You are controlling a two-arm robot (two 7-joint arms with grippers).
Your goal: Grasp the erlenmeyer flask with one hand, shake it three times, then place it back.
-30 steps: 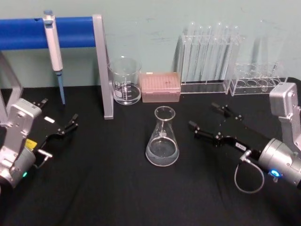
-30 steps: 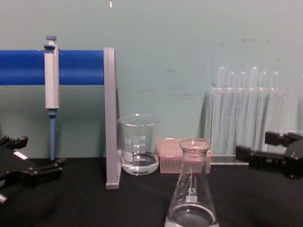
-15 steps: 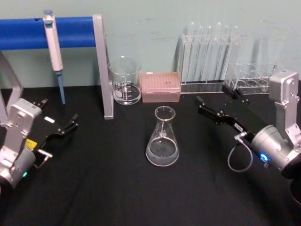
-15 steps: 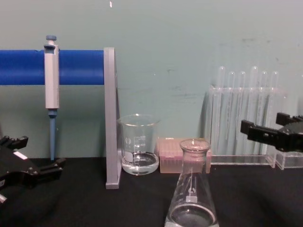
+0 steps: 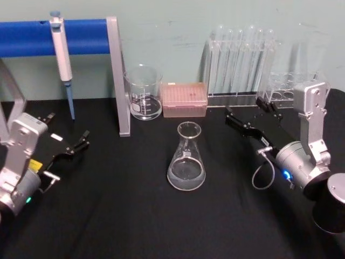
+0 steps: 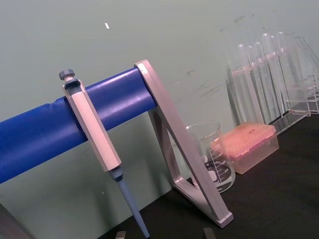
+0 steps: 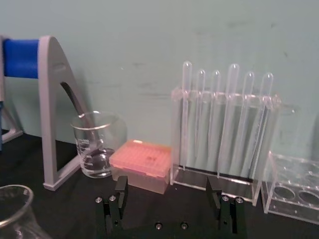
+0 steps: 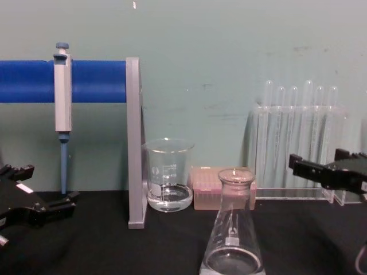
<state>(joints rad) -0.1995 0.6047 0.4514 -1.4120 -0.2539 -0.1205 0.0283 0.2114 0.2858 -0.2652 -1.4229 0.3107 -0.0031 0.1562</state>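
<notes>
Approach step: right gripper [image 5: 251, 117] hovering right of erlenmeyer flask [image 5: 186, 159], jaws wide apart, empty. Next: closing on neck. Left gripper [image 5: 67, 137] sitting parked at left, jaws apart, empty.

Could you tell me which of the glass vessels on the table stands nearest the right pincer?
The erlenmeyer flask: conical and narrow-necked, it stands alone mid-table, just left of the open right pincer. The straight-sided beaker sits farther back by the grey stand.

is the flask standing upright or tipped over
Upright: the erlenmeyer flask sits on its wide base on the black table, neck pointing up, apart from both claws.
</notes>
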